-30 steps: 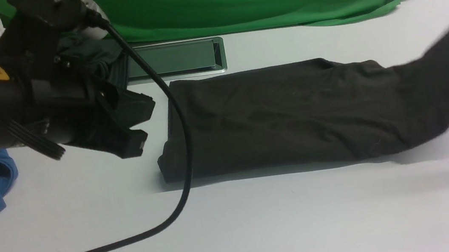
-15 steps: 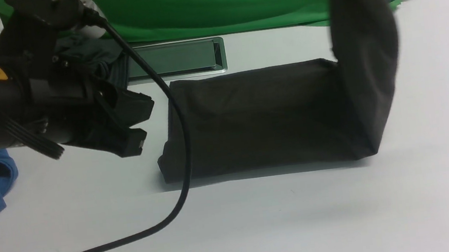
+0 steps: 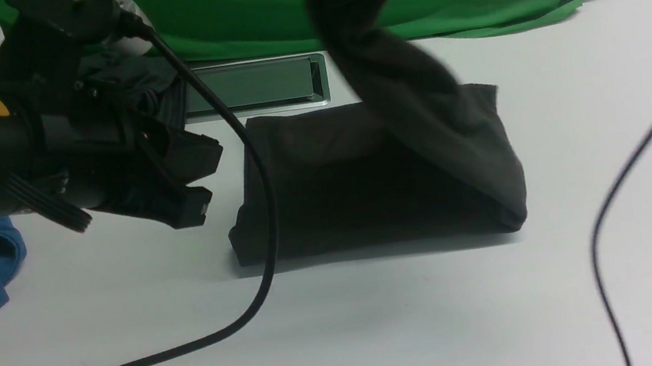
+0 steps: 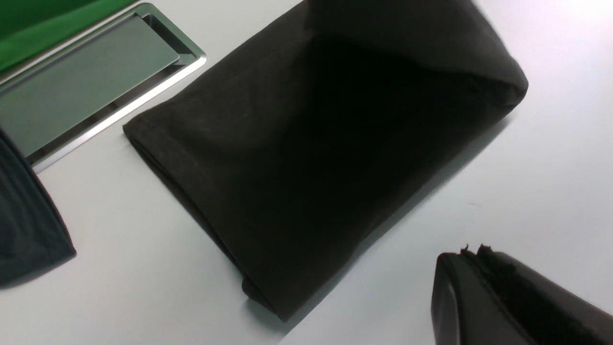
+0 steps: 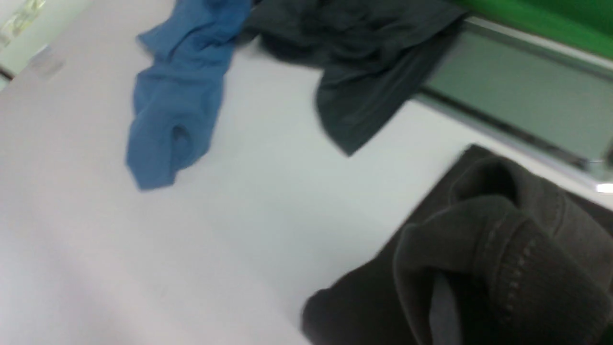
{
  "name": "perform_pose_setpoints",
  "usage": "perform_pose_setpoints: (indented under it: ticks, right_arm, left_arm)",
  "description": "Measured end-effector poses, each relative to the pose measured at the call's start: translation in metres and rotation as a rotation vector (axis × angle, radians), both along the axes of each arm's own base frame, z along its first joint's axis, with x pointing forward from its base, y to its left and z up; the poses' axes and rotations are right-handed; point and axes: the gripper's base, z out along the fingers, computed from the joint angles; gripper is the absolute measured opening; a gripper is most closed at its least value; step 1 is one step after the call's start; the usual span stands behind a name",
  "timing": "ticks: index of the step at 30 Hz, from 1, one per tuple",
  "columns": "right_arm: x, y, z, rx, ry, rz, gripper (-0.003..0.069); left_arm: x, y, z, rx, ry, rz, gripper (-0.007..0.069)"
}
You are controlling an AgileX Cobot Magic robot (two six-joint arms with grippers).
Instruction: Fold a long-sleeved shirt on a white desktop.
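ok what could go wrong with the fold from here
The raised end of the shirt hangs over its flat part at a slant, so it may land crooked.

Its near the wrist camera bunches into loops, which could set as creases.

The left fingers are shut away from the shirt, so the flat part might slide if pulled.

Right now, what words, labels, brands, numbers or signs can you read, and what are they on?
No text is legible.
Orange label on the left arm: printed lines, too small to read.
No lettering shows on the shirt.
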Motion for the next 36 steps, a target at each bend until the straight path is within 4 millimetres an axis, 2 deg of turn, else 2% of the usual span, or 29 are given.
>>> perform_pose_setpoints:
  ticks: [5,11,14,16,18,19,20,21,22,23,25,27,28,29,30,32,34,36]
  right_arm:
    - [0.005,0.031,-0.018,-0.008,0.034,0.067,0.0040]
    - [0.010,0.044,-0.034,0.011,0.081,0.083,0.0041]
    - [0.011,0.050,-0.041,0.026,0.120,0.066,0.0073]
    - [0.010,0.053,-0.042,0.041,0.139,0.052,0.0179]
    - [0.009,0.054,-0.037,0.058,0.142,0.052,0.0354]
    - [0.009,0.054,-0.036,0.060,0.142,0.052,0.0370]
    - [0.009,0.054,-0.031,0.065,0.136,0.059,0.0467]
    - [0.008,0.054,-0.030,0.065,0.135,0.063,0.0491]
    - [0.007,0.052,-0.023,0.063,0.132,0.074,0.0547]
    - [0.006,0.049,-0.018,0.053,0.125,0.081,0.0559]
    - [0.003,0.040,-0.008,0.021,0.110,0.092,0.0549]
    - [-0.001,0.020,0.006,-0.083,0.072,0.082,0.0462]
    - [-0.002,0.016,0.008,-0.102,0.067,0.078,0.0442]
    - [-0.004,0.004,0.014,-0.167,0.051,0.049,0.0351]
    - [-0.005,-0.005,0.018,-0.229,0.029,0.018,0.0291]
    - [-0.008,-0.018,0.016,-0.325,0.020,-0.037,0.0178]
    - [-0.012,-0.027,0.008,-0.397,0.035,-0.072,0.0103]
    - [-0.013,-0.031,-0.005,-0.433,0.061,-0.088,0.0058]
  left_arm:
    - [0.000,0.000,0.000,-0.004,0.007,0.012,0.0017]
    - [0.000,0.001,0.000,-0.003,0.007,0.014,0.0017]
    - [0.000,0.001,0.000,-0.003,0.007,0.014,0.0017]
    - [0.000,0.001,0.000,-0.002,0.008,0.013,0.0017]
    - [0.000,0.001,-0.001,0.000,0.012,0.011,0.0017]
    - [0.000,0.001,-0.001,0.002,0.013,0.010,0.0017]
    - [-0.001,0.001,-0.001,0.005,0.020,0.007,0.0017]
    - [-0.001,0.001,-0.001,0.005,0.020,0.007,0.0017]
    - [-0.001,0.001,-0.002,0.008,0.027,0.004,0.0017]
    - [-0.002,0.001,-0.002,0.010,0.031,0.002,0.0017]
    - [-0.002,0.001,-0.002,0.013,0.034,0.001,0.0017]
    - [-0.002,0.001,-0.003,0.017,0.035,0.003,0.0017]
    - [-0.002,0.001,-0.003,0.016,0.036,0.004,0.0017]
    - [-0.001,0.001,-0.003,0.011,0.044,0.012,0.0017]
    - [0.000,0.001,-0.004,0.010,0.048,0.015,0.0017]
    - [0.005,0.000,-0.008,0.006,0.062,0.028,0.0017]
    - [0.014,-0.003,-0.016,0.004,0.080,0.045,0.0017]
    - [0.024,-0.005,-0.025,0.006,0.100,0.060,0.0017]
